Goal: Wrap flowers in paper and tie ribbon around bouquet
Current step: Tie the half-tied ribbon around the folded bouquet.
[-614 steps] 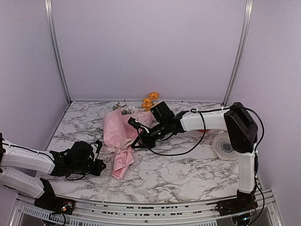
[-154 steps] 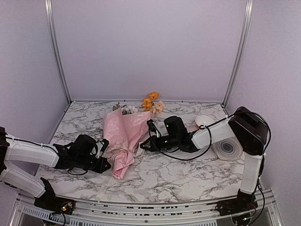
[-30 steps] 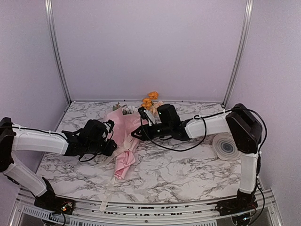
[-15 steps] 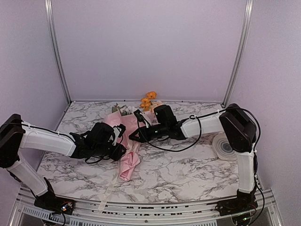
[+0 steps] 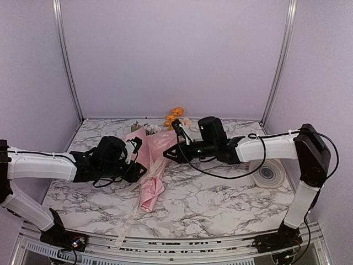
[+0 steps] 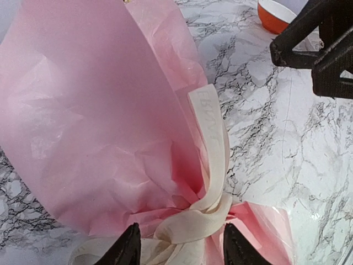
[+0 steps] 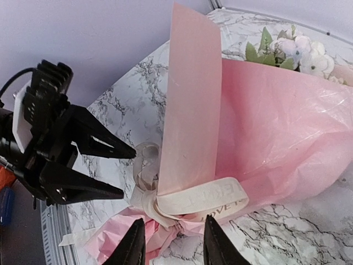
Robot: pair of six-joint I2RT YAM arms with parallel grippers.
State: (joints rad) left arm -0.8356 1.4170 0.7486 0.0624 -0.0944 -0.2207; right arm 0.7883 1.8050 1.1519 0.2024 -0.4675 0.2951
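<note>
The bouquet lies on the marble table, its pink paper point(image 5: 161, 141) flaring toward the back wall. Orange flowers point(image 5: 175, 114) and white ones point(image 7: 300, 48) show at the wide end. The cream ribbon point(image 6: 212, 144) is knotted round the narrow waist, one lettered loop point(image 7: 212, 199) standing out and a tail point(image 5: 129, 218) trailing toward the front edge. My left gripper point(image 6: 179, 249) is open, its fingertips either side of the knot point(image 6: 193, 221) without pinching it. From the other side my right gripper point(image 7: 172, 247) hovers open just above the loop, holding nothing.
A round grey-white disc point(image 5: 268, 173) lies at the right of the table. An orange bowl point(image 6: 276, 14) sits behind the right gripper point(image 6: 309, 49). Metal frame posts point(image 5: 65, 61) and walls close in the back and sides; a rail runs along the front.
My left gripper has opened and shifted slightly toward the back beside the knot. The right arm has drawn back to the right, its gripper staying near the ribbon loop.
</note>
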